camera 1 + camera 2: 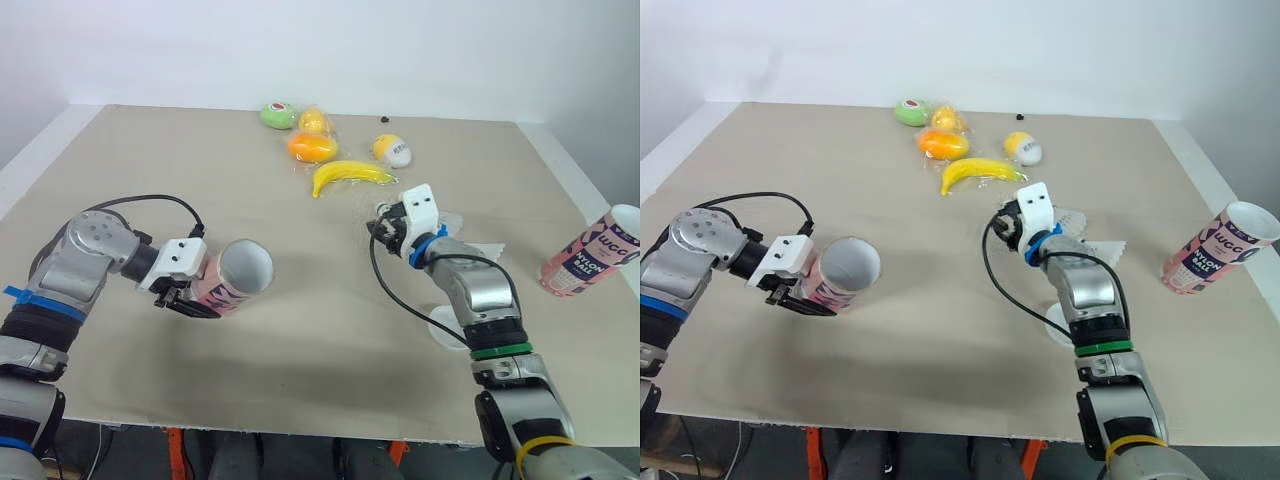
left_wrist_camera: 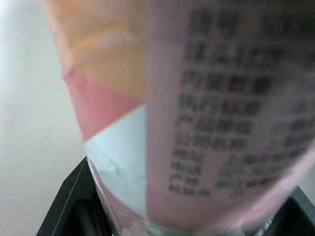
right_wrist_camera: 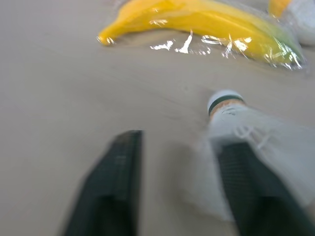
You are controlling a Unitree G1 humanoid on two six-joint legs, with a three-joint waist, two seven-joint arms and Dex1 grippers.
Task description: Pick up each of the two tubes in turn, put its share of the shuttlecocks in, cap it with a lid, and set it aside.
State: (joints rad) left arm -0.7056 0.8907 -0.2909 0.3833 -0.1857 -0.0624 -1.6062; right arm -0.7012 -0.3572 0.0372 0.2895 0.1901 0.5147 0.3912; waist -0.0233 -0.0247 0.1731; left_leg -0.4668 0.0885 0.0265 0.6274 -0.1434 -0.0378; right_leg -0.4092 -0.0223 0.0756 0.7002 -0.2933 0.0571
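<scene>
"At my right gripper [image 3: 181, 147], the two black fingers stand spread, low over the beige counter [image 1: 300, 380]. A white feathered shuttlecock with a green-banded cork head [image 3: 241, 123] lies against one finger, not centred in the gap. Its cork points away from me, toward the plastic-wrapped yellow banana [image 1: 348, 175]."

"So how would you take it cleanly?"

"I'd shift sideways until the skirt sits squarely between the fingers, then press in gently just behind the cork, where it is stiffest. Feathers crush and slip, I judge, so a light pinch near the head is safer than a hard one on the skirt. Just beside my wrist lie the skirt's white feathers [image 1: 1105, 248], and I should lift one shuttlecock only."

"And the left side?"

"My left gripper [image 1: 200, 300] is pinching the pink-and-white printed cardboard tube [image 1: 240, 275] near its base, tipped so the open mouth faces toward my right arm. That helps, because the cork should go in first, straight along the tube's axis. I'd hold the tube steady and bring the shuttlecock to it."

"What's left after that?"

"Capping this tube, I reckon. A white round lid [image 1: 442, 325] lies on the counter by my right forearm. The second pink tube [image 1: 590, 250] sits at the counter's right edge, well apart from me, with a white lid on its mouth."
</scene>
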